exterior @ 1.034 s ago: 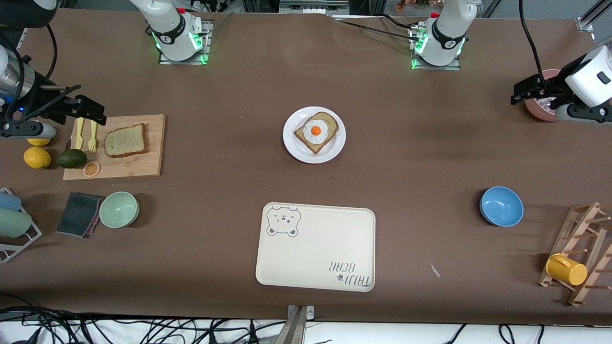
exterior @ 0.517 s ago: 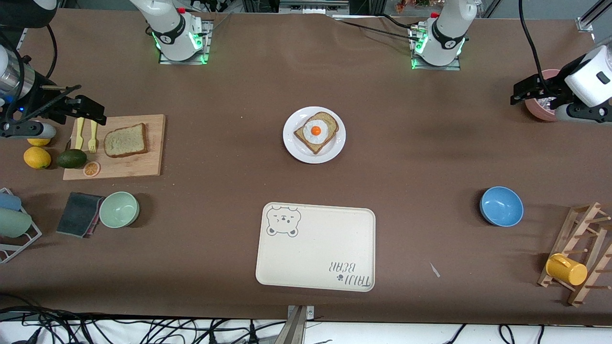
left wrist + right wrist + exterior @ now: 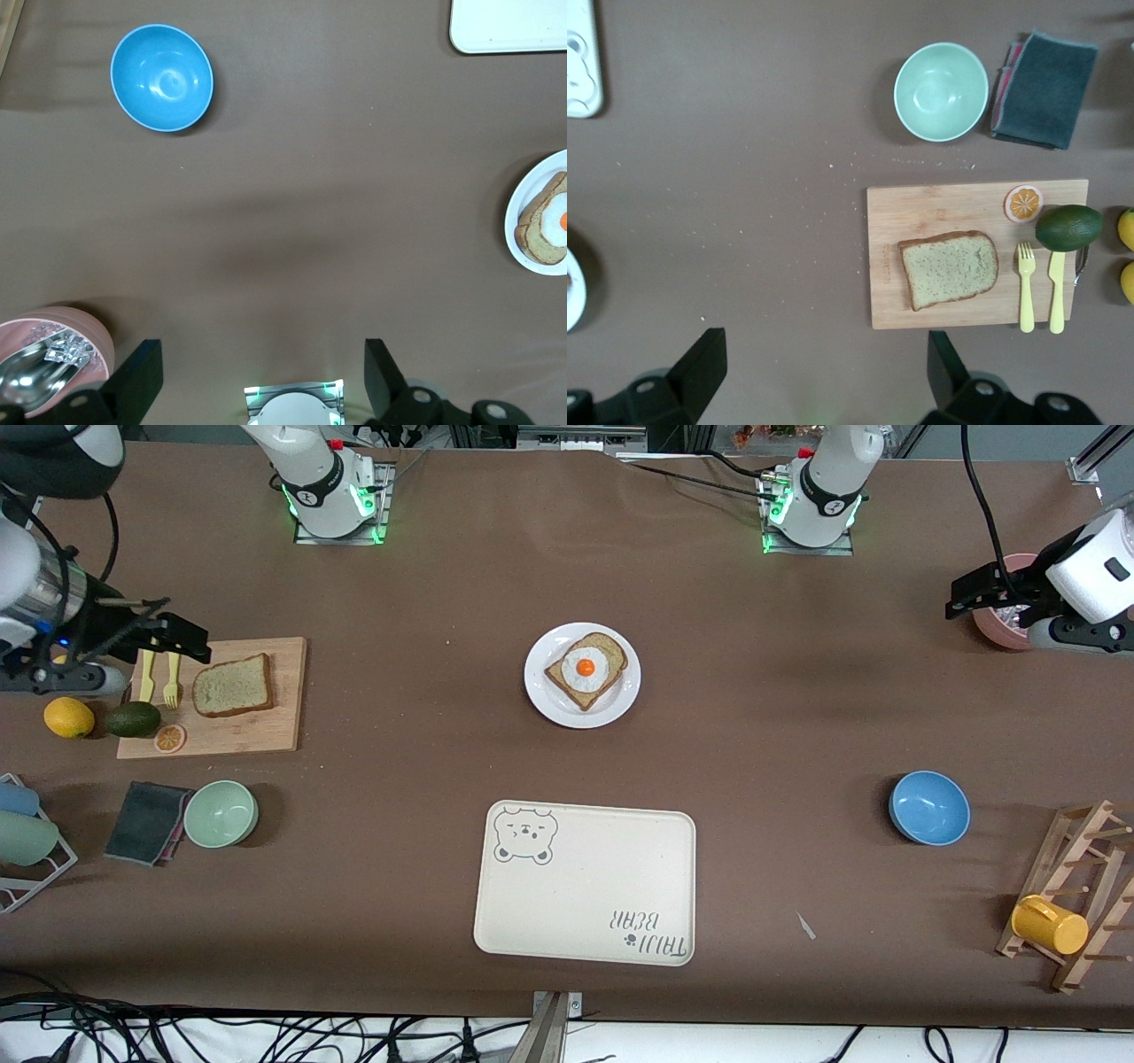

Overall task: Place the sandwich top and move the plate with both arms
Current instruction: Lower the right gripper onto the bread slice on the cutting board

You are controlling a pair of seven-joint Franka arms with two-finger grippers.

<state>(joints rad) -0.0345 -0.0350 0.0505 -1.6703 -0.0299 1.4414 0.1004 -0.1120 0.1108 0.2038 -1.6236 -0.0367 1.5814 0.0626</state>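
Note:
The sandwich top (image 3: pixel 232 685), a bare brown bread slice, lies on a wooden board (image 3: pixel 257 726); it also shows in the right wrist view (image 3: pixel 950 268). The white plate (image 3: pixel 620 701) at mid-table holds a bread slice with a fried egg (image 3: pixel 585 669); its edge shows in the left wrist view (image 3: pixel 515 217). My right gripper (image 3: pixel 182 636) (image 3: pixel 824 345) is open and empty, up over the board's end by the yellow cutlery. My left gripper (image 3: pixel 966 593) (image 3: pixel 263 350) is open and empty, up beside a pink bowl (image 3: pixel 992 622).
A cream bear tray (image 3: pixel 585 881) lies nearer the camera than the plate. A blue bowl (image 3: pixel 928 807) and a rack with a yellow mug (image 3: pixel 1050 924) are at the left arm's end. A green bowl (image 3: pixel 221 813), dark cloth (image 3: pixel 146 822), avocado (image 3: pixel 133 718) and lemon (image 3: pixel 68 716) surround the board.
My right gripper has shifted a little toward the bread slice and now covers one of the two lemons. The left arm has not moved.

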